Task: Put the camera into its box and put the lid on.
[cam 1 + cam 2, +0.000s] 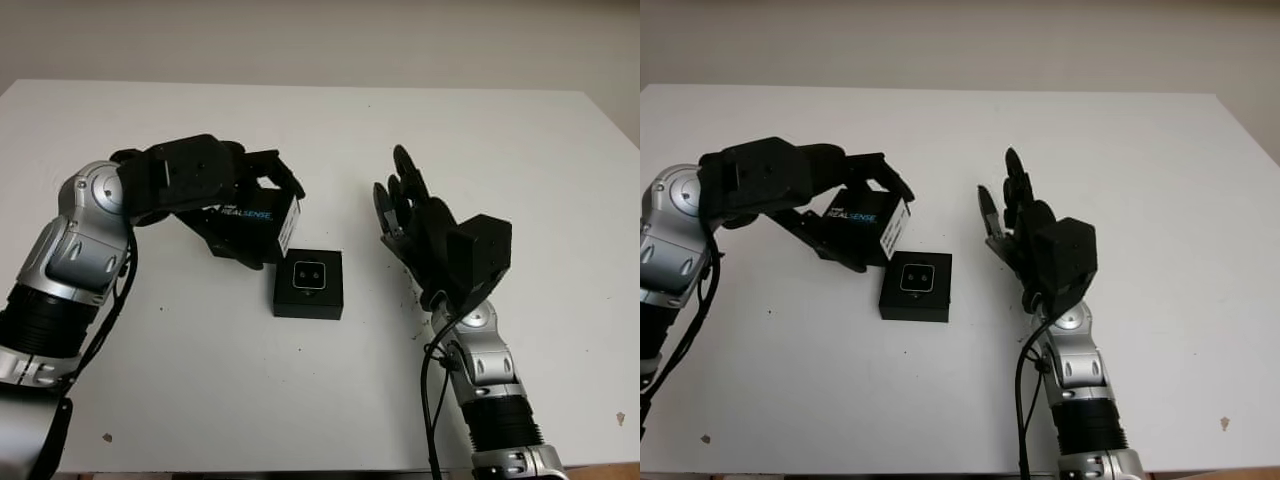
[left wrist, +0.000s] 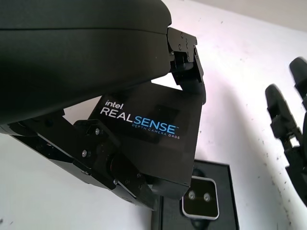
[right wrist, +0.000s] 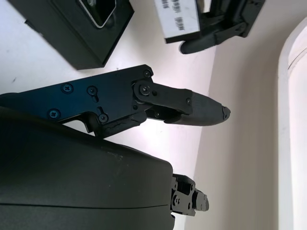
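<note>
On the white table (image 1: 330, 400) the black box (image 1: 308, 285) sits open near the centre, and the camera (image 1: 307, 274) lies inside it with its two lenses facing up. The left hand (image 1: 225, 205) is at about ten o'clock from the box, just beside it, and its fingers are clamped on the black lid (image 1: 255, 222) with the RealSense print; the lid is tilted and held above the table, its lower edge close to the box's far-left corner. The right hand (image 1: 420, 225) is at three o'clock from the box, well apart from it, holding nothing, with fingers pointing away from the robot.
</note>
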Action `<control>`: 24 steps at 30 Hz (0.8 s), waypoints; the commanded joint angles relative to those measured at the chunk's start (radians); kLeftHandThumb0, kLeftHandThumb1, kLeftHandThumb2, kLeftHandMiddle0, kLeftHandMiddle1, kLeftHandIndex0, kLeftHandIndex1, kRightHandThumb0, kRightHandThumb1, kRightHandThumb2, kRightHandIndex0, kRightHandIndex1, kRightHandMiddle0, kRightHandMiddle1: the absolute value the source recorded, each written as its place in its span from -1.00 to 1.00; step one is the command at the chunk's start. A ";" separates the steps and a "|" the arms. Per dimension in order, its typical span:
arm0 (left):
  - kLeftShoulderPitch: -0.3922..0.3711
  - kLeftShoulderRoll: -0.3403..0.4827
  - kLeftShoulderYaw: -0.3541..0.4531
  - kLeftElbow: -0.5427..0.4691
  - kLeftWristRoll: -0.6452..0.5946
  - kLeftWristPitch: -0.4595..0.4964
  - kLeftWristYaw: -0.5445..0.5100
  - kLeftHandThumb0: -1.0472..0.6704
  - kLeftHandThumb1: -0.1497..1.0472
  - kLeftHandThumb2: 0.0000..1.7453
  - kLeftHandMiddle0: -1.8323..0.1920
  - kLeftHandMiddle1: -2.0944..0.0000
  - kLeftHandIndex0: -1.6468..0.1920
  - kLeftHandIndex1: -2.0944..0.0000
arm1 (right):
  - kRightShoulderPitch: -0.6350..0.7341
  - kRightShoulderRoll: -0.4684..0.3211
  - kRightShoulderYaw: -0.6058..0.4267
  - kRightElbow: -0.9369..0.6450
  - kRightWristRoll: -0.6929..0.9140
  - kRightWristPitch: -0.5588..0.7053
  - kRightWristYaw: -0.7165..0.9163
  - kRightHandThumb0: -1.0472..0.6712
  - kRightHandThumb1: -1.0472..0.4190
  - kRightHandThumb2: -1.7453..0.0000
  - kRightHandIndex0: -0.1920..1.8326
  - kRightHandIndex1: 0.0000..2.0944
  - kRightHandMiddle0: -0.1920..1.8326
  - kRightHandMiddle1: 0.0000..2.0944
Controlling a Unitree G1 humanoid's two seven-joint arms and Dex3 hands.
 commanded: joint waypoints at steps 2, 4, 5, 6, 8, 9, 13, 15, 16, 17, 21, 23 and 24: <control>-0.010 0.020 -0.023 -0.052 0.019 0.073 -0.030 0.03 0.83 -0.94 0.43 -0.43 0.42 -0.48 | -0.003 0.010 0.001 0.000 0.000 -0.009 -0.004 -0.55 -1.00 0.28 -1.00 -1.00 -0.99 -0.97; -0.008 0.021 -0.025 -0.075 0.024 0.117 -0.040 0.03 0.82 -0.94 0.41 -0.43 0.40 -0.48 | -0.001 0.017 0.000 -0.004 0.001 -0.001 -0.010 -0.56 -1.00 0.29 -1.00 -0.99 -0.99 -0.96; -0.004 0.019 -0.023 -0.082 0.020 0.133 -0.042 0.03 0.81 -0.94 0.41 -0.45 0.40 -0.49 | 0.000 0.020 0.000 -0.005 0.000 0.000 -0.012 -0.57 -1.00 0.30 -1.00 -0.99 -0.99 -0.96; 0.001 0.016 -0.019 -0.088 0.014 0.146 -0.043 0.03 0.81 -0.94 0.41 -0.46 0.40 -0.50 | 0.000 0.021 -0.001 -0.003 0.000 -0.002 -0.013 -0.57 -1.00 0.31 -0.99 -0.98 -0.99 -0.96; 0.008 0.010 -0.014 -0.100 0.001 0.186 -0.044 0.04 0.81 -0.94 0.42 -0.48 0.41 -0.51 | -0.001 0.023 -0.002 0.005 0.000 -0.013 -0.015 -0.60 -1.00 0.32 -0.99 -0.98 -0.99 -0.95; 0.011 0.005 -0.010 -0.106 -0.008 0.206 -0.042 0.04 0.81 -0.94 0.43 -0.48 0.42 -0.51 | 0.000 0.024 -0.002 0.006 0.001 -0.017 -0.015 -0.60 -1.00 0.33 -0.99 -0.98 -0.99 -0.95; 0.014 -0.011 -0.021 -0.145 -0.018 0.293 -0.018 0.04 0.82 -0.94 0.44 -0.45 0.44 -0.50 | 0.003 0.029 0.001 0.007 -0.005 -0.028 -0.023 -0.58 -1.00 0.32 -1.00 -0.97 -0.99 -0.95; 0.012 -0.018 -0.036 -0.168 -0.011 0.337 -0.003 0.04 0.82 -0.94 0.44 -0.43 0.45 -0.49 | 0.003 0.031 0.003 0.010 -0.009 -0.033 -0.028 -0.56 -1.00 0.30 -1.00 -0.97 -0.99 -0.95; 0.011 -0.023 -0.041 -0.178 -0.010 0.357 0.004 0.04 0.82 -0.94 0.43 -0.43 0.45 -0.49 | 0.004 0.032 0.003 0.011 -0.010 -0.037 -0.029 -0.55 -1.00 0.30 -1.00 -0.97 -0.99 -0.95; 0.010 -0.030 -0.046 -0.186 -0.009 0.375 0.014 0.04 0.82 -0.94 0.44 -0.42 0.46 -0.48 | 0.004 0.033 0.002 0.013 -0.010 -0.040 -0.029 -0.55 -1.00 0.30 -1.00 -0.97 -0.99 -0.95; 0.020 -0.054 -0.050 -0.195 -0.017 0.379 0.054 0.01 0.81 -0.94 0.43 -0.39 0.46 -0.49 | 0.003 0.038 -0.003 0.018 -0.007 -0.044 -0.036 -0.59 -1.00 0.30 -1.00 -0.98 -0.99 -0.95; 0.028 -0.069 -0.044 -0.195 -0.026 0.372 0.076 0.00 0.80 -0.95 0.43 -0.39 0.45 -0.49 | 0.002 0.040 -0.005 0.021 -0.007 -0.045 -0.040 -0.60 -1.00 0.30 -1.00 -0.98 -0.99 -0.95; 0.033 -0.078 -0.039 -0.195 -0.034 0.373 0.087 0.01 0.79 -0.95 0.44 -0.40 0.44 -0.50 | 0.001 0.041 -0.005 0.022 -0.007 -0.045 -0.040 -0.60 -1.00 0.30 -1.00 -0.98 -0.99 -0.95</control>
